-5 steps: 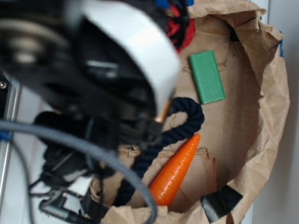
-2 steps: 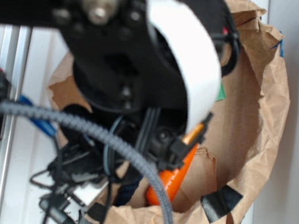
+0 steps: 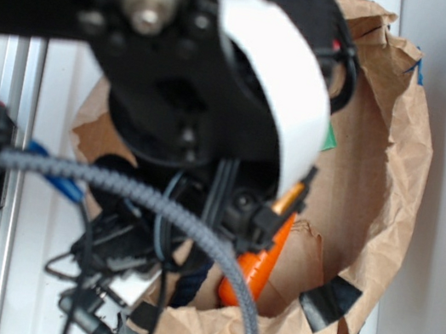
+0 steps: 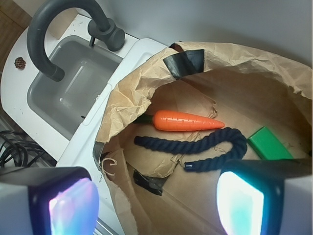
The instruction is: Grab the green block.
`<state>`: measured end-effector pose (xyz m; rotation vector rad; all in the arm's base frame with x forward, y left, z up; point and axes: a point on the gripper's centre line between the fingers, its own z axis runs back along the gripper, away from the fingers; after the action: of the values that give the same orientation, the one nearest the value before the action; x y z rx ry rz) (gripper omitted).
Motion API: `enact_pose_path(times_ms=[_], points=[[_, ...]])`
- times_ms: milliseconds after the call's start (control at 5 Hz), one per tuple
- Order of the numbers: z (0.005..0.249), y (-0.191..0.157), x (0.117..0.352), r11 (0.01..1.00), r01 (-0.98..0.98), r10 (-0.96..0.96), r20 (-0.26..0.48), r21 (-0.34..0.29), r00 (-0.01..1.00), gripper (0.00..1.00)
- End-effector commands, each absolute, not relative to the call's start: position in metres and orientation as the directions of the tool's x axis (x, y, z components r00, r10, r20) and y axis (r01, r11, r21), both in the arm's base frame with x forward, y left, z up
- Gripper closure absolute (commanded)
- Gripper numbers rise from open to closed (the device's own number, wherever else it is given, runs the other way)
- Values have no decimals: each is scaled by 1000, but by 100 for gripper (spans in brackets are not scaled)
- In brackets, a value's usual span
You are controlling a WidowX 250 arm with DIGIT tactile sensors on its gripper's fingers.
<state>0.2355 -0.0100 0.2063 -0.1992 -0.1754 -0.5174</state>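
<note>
The green block (image 4: 270, 143) lies flat on the floor of the brown paper bag (image 4: 146, 93), at the right of the wrist view, just above my right fingertip (image 4: 242, 203). In the exterior view only a green sliver of the block (image 3: 329, 138) shows past the arm. My gripper (image 4: 154, 205) hangs open above the bag's near wall, nothing between its fingers. An orange carrot (image 4: 188, 121) and a dark blue rope (image 4: 205, 147) lie left of the block. The red cloth wad is hidden.
A grey toy sink (image 4: 73, 85) with a curved dark faucet (image 4: 54, 29) sits left of the bag. Black tape patches (image 4: 183, 61) mark the bag's rim and floor. The arm's body (image 3: 194, 84) blocks most of the exterior view. Cables (image 3: 106, 242) hang at lower left.
From a second ago the arm swung right over the bag, covering the green block and rope in the exterior view. Over the last half second nothing has visibly moved.
</note>
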Motion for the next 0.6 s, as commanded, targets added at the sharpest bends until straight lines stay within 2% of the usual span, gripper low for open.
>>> enact_pose_path(times_ms=[0,400], points=[[183,14,256,851,520,-497,215,-69,841,0],[140,24,258,839,541,-526,171,-55,833,0]])
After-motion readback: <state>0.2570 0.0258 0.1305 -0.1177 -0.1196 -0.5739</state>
